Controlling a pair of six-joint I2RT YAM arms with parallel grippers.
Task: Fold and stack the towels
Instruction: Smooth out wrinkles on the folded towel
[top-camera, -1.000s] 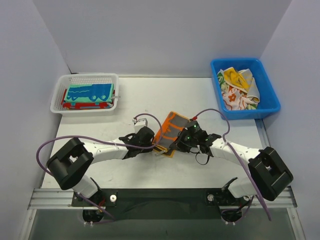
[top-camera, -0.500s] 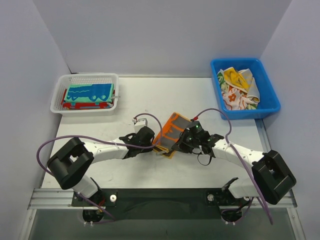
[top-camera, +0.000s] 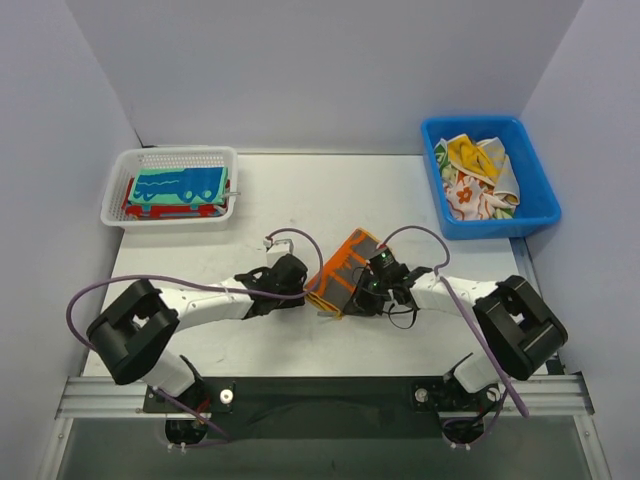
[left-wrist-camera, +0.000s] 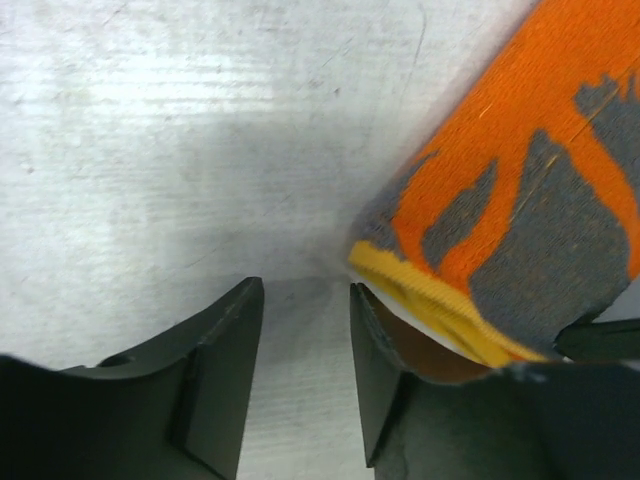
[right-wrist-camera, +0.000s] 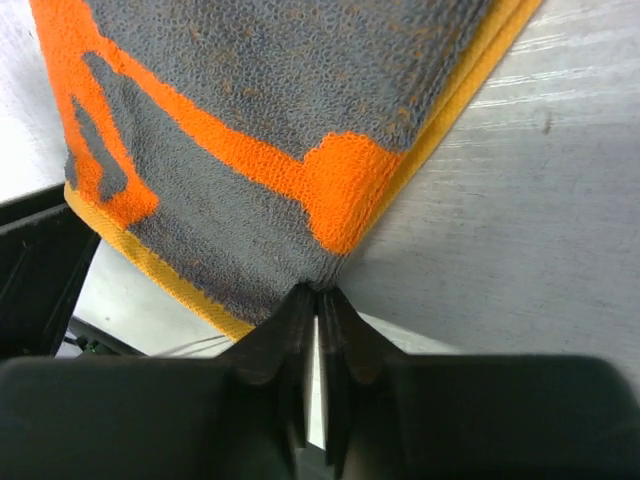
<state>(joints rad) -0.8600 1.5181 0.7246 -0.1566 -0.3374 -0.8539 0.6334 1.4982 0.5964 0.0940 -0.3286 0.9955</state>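
A grey towel with orange border and lettering (top-camera: 343, 270) lies folded in the middle of the table, with a yellow edge showing (left-wrist-camera: 520, 200). My right gripper (top-camera: 364, 290) is at its near right corner, its jaws shut on the tip of that corner (right-wrist-camera: 317, 292); the cloth (right-wrist-camera: 250, 120) spreads away from them. My left gripper (top-camera: 303, 291) sits at the towel's left edge, open (left-wrist-camera: 305, 290), with bare table between its fingers and the yellow edge beside its right finger. Folded teal and red towels (top-camera: 178, 188) lie in the white basket (top-camera: 170, 158).
A blue bin (top-camera: 537, 212) at the back right holds several crumpled towels (top-camera: 475, 175), yellow and floral white among them. The white basket stands at the back left. Purple cables loop over both arms.
My left gripper has opened and let go of the towel's edge. My right gripper has come down with the corner, and the towel now lies more bunched.
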